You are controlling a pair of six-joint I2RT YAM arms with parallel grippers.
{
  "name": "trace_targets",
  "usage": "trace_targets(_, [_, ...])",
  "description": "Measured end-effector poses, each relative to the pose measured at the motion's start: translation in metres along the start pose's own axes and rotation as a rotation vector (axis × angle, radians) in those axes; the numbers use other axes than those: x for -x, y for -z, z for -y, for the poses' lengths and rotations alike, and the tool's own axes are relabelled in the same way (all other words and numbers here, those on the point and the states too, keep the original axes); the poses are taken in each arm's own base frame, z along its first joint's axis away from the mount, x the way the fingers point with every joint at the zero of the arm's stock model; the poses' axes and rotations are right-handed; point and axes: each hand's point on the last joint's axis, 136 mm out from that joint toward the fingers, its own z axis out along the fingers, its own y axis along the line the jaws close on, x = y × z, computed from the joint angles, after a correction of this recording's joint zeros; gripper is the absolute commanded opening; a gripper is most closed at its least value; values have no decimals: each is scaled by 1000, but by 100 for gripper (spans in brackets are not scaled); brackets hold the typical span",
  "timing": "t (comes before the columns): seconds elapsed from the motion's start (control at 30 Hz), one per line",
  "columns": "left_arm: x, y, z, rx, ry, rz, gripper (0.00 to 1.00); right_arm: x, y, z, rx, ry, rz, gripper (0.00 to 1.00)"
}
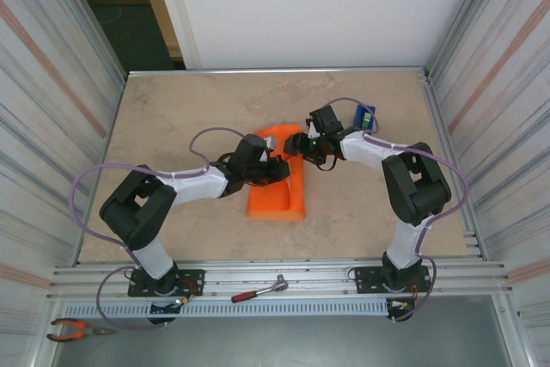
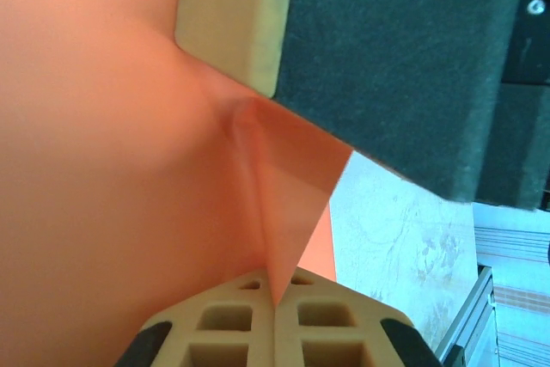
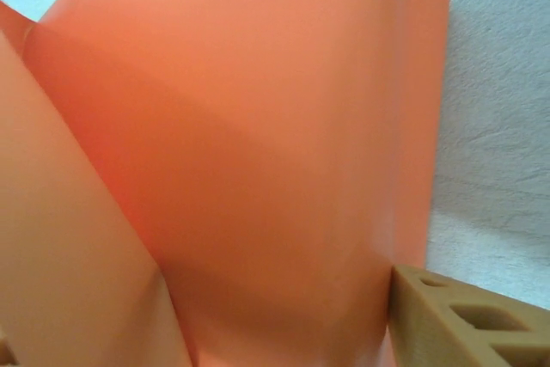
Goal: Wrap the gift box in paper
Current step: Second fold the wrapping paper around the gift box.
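The left end effector (image 2: 275,320) pinches the paper (image 1: 277,204) to hold a fold flat. I cannot tell if the right end effector (image 1: 309,154) grips.

Bright orange paper (image 1: 277,199) lies folded as a boxy parcel, its far flap seemingly raised

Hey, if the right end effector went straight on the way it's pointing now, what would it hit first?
The orange paper. Its lifted fold stands directly ahead of the right end effector, and nothing else seems to lie in between. How near it is, the pictures don't make clear.
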Motion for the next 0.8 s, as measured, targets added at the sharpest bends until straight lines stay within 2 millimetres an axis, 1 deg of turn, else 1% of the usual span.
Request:
trace_targets(0.1, [0,0,0,3,0,-3,9,1,0,0,15,-4,2,48])
trace_targets(0.2, [0,0,4,-6,-12,-13,19,1,0,0,29,-3,3,42])
trace_targets(0.43, [-4,5,17,-43,-75,-74,43,1,-2,-3,57,4,8,39])
trace_targets(0.5, [-5,10,19,-56,-88,-97,47,0,-2,-4,65,1,4,38])
trace_targets(0.6, [-4,25,19,-78,-92,-130,52,-1,-3,-4,71,-4,2,37])
trace_targets(0.67, [5,38,19,-87,-95,-120,53,-1,-3,-5,74,-5,2,36])
trace_targets(0.8, [39,74,13,-94,-107,-36,55,-1,-3,-5,76,-5,1,35])
